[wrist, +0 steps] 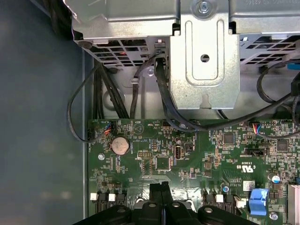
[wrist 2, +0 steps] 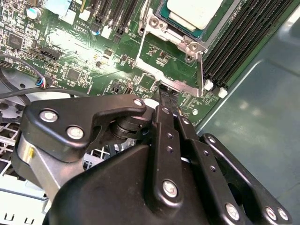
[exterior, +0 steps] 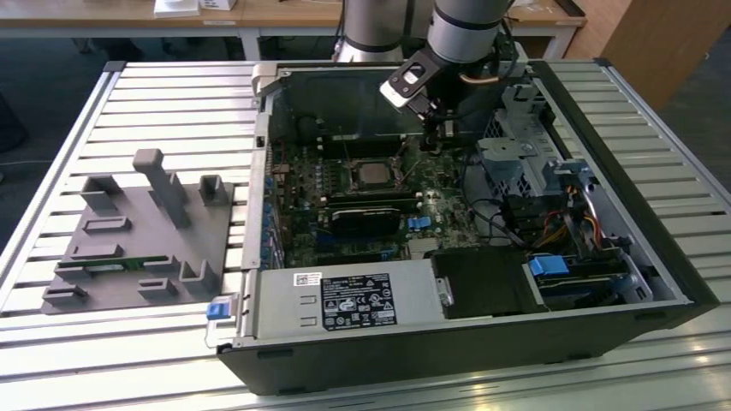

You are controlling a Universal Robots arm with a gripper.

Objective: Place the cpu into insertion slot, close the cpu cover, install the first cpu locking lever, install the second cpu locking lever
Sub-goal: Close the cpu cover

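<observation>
The cpu [exterior: 372, 174] [wrist 2: 194, 10], with its silvery top, lies in the insertion slot [exterior: 356, 183] on the green motherboard. The cpu cover [wrist 2: 172, 84], a thin metal frame, stands tilted up from the slot, and green board shows through its window. My gripper [exterior: 432, 144] [wrist 2: 167, 96] [wrist: 161, 188] is shut with nothing in it. Its tips are at the cover's free edge, on the exterior view's right of the slot. A thin lever rod [wrist 2: 200, 70] runs beside the cover.
The open computer case [exterior: 639, 257] sits on a slatted table. A drive cage [exterior: 520, 145] [wrist: 204, 51] and cables [wrist: 164, 101] crowd the gripper's side. Long black memory slots [wrist 2: 243, 37] and a black block [exterior: 365, 218] flank the slot. A grey fixture [exterior: 149, 231] stands outside the case.
</observation>
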